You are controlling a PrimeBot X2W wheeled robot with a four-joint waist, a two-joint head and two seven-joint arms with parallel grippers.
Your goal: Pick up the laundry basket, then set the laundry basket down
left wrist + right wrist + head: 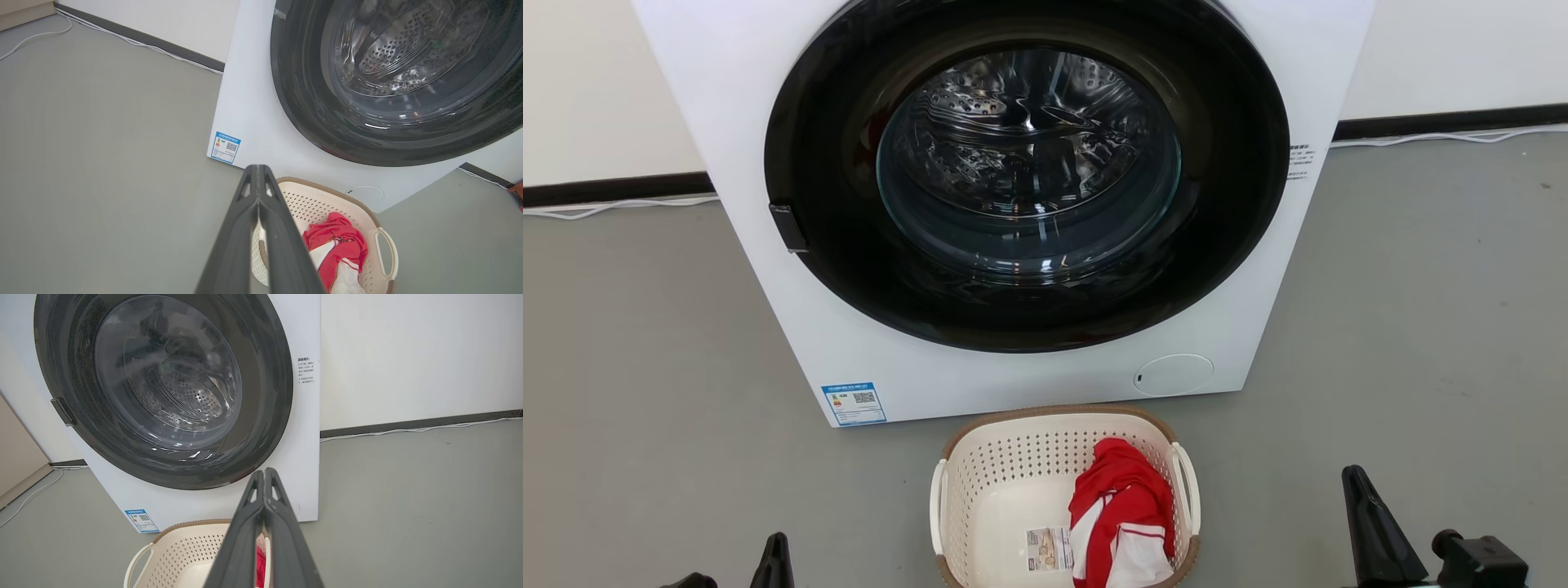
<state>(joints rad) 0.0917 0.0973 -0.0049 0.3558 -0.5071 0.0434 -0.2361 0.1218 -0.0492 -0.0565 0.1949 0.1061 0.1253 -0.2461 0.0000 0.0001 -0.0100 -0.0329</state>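
Head view: the laundry basket stands on the floor just before the washing machine. A red and white garment lies in its right half and a paper label on its bottom, with the left gripper and right gripper apart from it on either side. Left wrist view: the left gripper's fingers are pressed together on nothing. Right wrist view: the right gripper's fingers are clamped together, empty, and a white cable lies along the floor's far edge.

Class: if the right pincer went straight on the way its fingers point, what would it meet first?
Probably the white front of the washing machine, just below its dark door: the right pincer lines up there, past the laundry basket. Depth is unclear.
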